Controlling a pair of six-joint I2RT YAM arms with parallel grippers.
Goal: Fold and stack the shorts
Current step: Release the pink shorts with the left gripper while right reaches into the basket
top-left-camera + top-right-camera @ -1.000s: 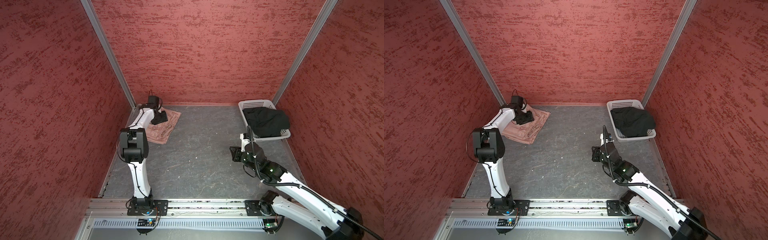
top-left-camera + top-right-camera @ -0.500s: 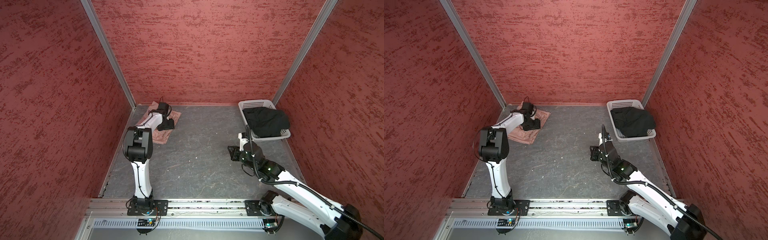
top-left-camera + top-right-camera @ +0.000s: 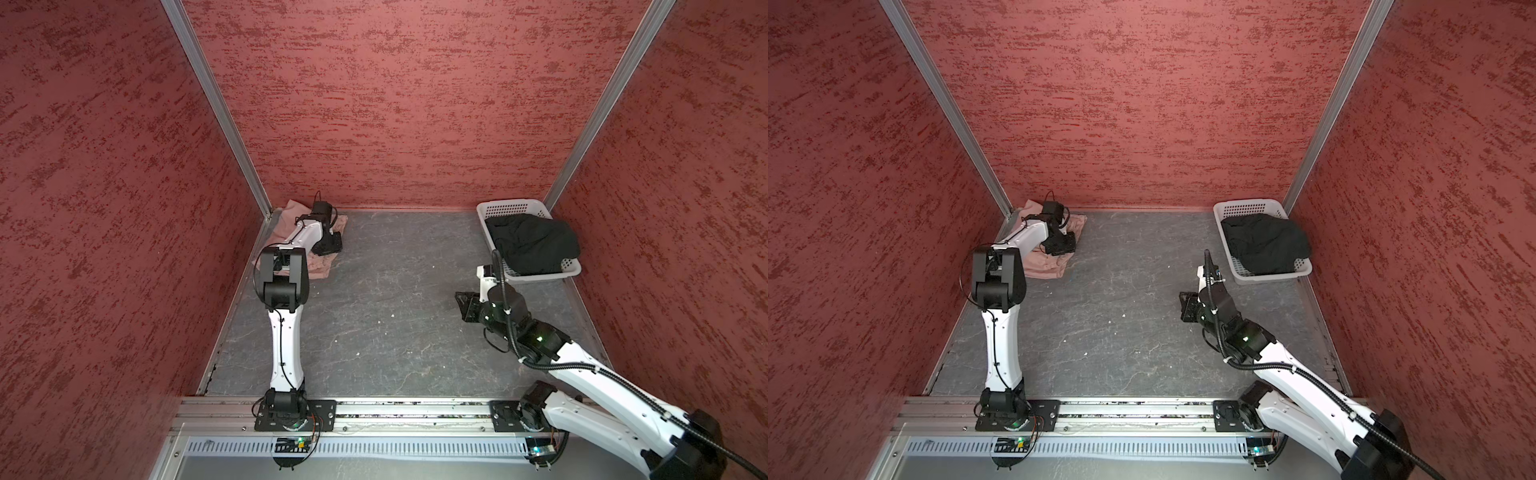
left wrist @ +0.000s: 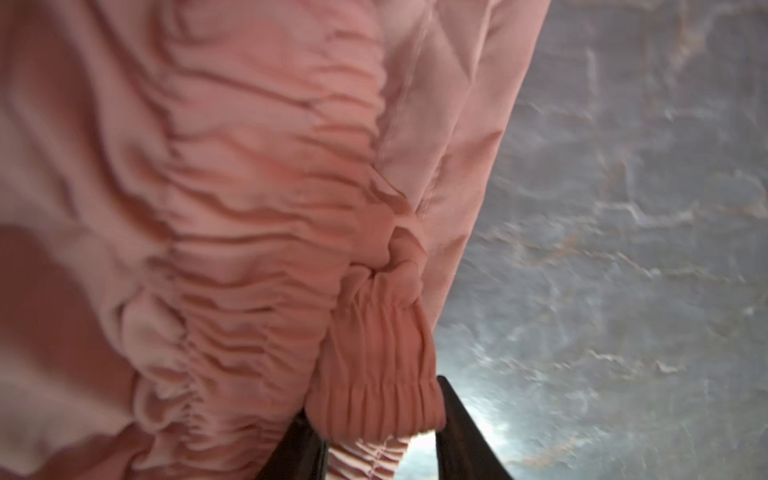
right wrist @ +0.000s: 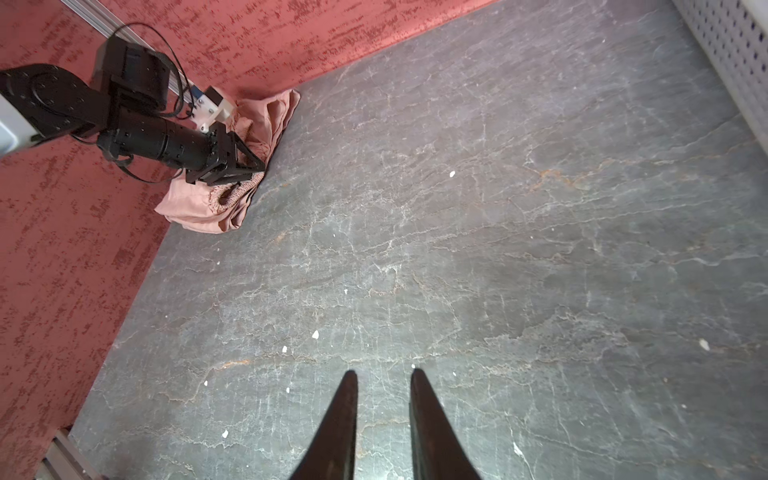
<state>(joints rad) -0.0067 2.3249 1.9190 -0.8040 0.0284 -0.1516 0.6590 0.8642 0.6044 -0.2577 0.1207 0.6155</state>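
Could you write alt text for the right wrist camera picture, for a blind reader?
The left end effector grips crumpled pink shorts in a far corner of a grey table with red walls. The right end effector shows two dark fingers, slightly apart and empty, in the foreground.

Crumpled pink shorts (image 3: 319, 267) far-left corner; black shorts (image 3: 532, 245) heaped in basket (image 3: 512, 204).
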